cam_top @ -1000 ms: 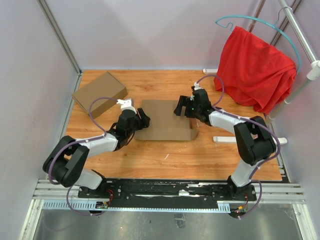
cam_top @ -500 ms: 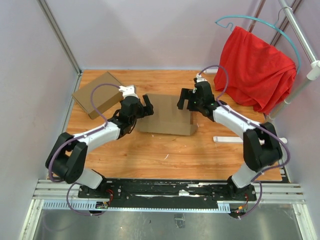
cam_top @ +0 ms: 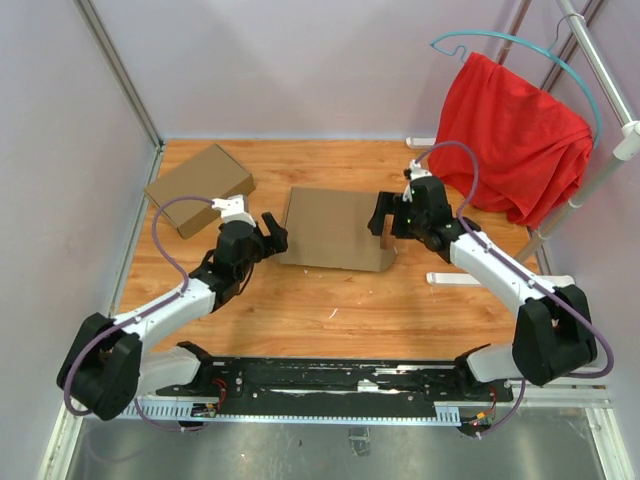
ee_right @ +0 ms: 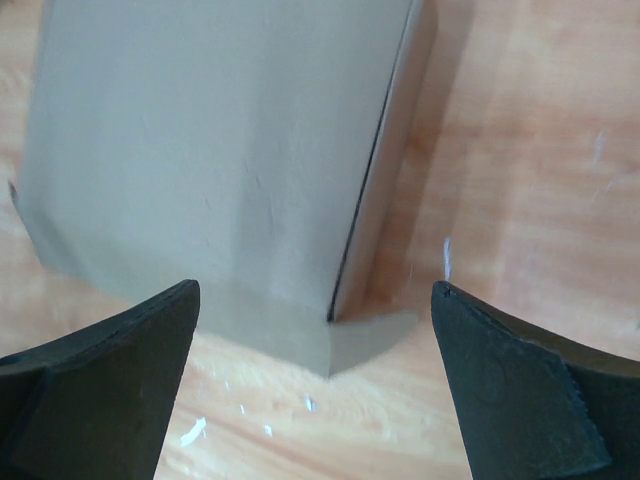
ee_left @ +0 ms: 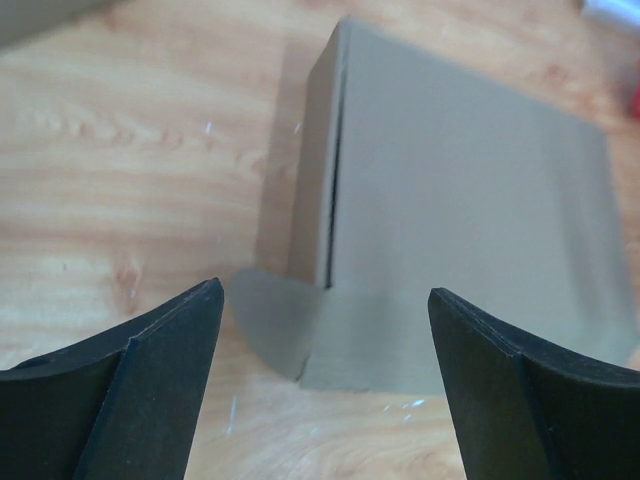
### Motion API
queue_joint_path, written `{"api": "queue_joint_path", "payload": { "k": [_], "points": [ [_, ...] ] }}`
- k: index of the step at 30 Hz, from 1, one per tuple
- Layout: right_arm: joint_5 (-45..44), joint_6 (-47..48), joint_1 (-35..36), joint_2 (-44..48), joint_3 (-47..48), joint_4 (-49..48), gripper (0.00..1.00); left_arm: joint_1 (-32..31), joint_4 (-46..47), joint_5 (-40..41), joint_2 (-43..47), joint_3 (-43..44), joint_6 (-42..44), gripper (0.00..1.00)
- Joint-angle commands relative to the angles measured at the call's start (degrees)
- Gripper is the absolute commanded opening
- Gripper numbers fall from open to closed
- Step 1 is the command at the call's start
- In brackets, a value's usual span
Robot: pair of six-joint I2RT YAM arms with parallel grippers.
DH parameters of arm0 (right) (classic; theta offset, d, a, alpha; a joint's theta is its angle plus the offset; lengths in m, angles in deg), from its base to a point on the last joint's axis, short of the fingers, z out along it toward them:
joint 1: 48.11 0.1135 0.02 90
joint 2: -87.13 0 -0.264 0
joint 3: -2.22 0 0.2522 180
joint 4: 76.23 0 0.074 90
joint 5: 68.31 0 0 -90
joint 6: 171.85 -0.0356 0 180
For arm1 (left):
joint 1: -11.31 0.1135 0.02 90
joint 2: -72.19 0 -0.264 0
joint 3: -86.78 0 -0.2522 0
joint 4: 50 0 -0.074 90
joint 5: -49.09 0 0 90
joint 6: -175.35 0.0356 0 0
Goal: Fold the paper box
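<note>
Two arms bolted to a black rail (cam_top: 300,378) at the near edge of the wooden surface (cam_top: 330,310). Left hand (cam_top: 268,228) spread wide, gripping nothing, just left of the paper box (cam_top: 335,228) and clear of it. Right hand (cam_top: 384,214) equally wide and empty, at the box's right edge; touching or not, impossible to tell. Paper box with its lid down but not tucked in, in the middle of the surface, between the two hands. In both wrist views, black fingers (ee_left: 150,390) framing an upright side wall (ee_left: 315,170) with a flap (ee_left: 275,325) sticking out from the lid's front corner. Farther back on the left, a second cardboard box (cam_top: 200,187), well apart. Far right, a red cloth (cam_top: 510,135) draped on a blue hanger (cam_top: 487,34).
</note>
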Motion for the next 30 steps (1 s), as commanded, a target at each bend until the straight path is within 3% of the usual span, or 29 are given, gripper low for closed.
{"api": "queue_joint_path", "payload": {
  "k": [1,9,15,21,30],
  "points": [
    [7.32,0.03,0.09,2.78,-8.28,2.82,0.99,0.78,4.53,-4.83,-2.95,-4.06,-2.44,0.89],
    [5.41,1.44,3.11,6.91,-13.93,2.71,0.99,0.82,7.67,-5.99,0.05,-7.16,-1.09,0.89],
    [4.87,1.70,4.40,5.30,-12.60,2.47,0.99,0.81,9.17,-8.31,-4.89,-4.76,0.77,0.89],
    [3.01,2.50,6.09,2.66,-10.32,3.55,0.98,0.76,5.50,-11.15,-11.46,-0.47,2.31,0.88],
    [1.49,2.69,9.56,-0.40,-7.62,5.88,0.99,0.42,2.23,-12.92,-10.97,0.50,3.20,0.86]
  ]
}}
